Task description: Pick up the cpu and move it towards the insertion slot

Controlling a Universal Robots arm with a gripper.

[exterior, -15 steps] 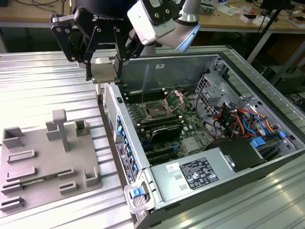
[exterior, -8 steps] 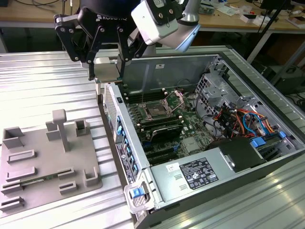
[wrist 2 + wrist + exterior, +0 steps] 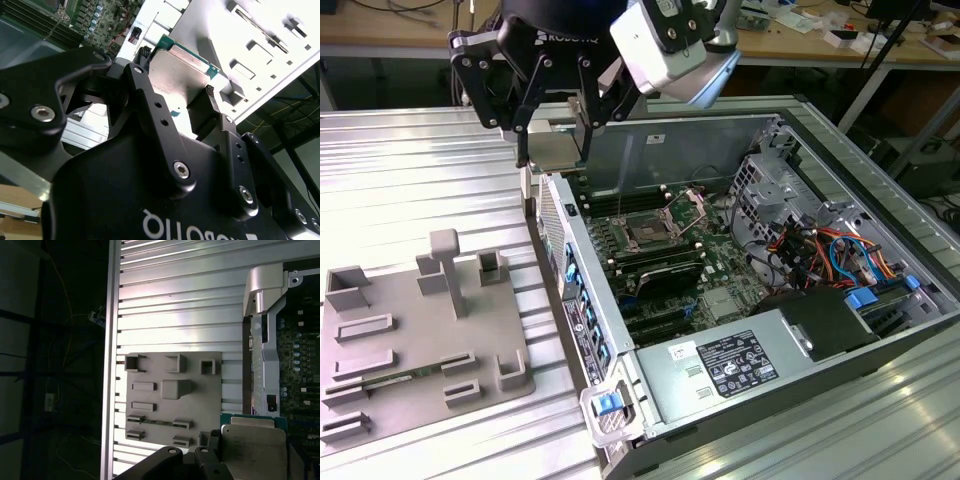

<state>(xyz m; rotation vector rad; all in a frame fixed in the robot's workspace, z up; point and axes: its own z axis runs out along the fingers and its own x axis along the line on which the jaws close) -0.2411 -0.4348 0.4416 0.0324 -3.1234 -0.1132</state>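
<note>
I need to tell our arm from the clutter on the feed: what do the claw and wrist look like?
The claw is matte black, built of angular linkage plates joined by silver bolts, tapering to narrow black fingers. White lettering marks its black body. A boxy white-grey camera housing sits beside it at the wrist.

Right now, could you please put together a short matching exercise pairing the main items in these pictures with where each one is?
Things:
1. cpu
2. insertion slot
3. grey tray
4. power supply

Places:
A. on the ribbed table, at the exterior view's left
B. held between the fingers of the gripper
C. on the green board inside the open computer case
D. at the case's near end in the exterior view

Pairs: 1-B, 2-C, 3-A, 4-D
</note>
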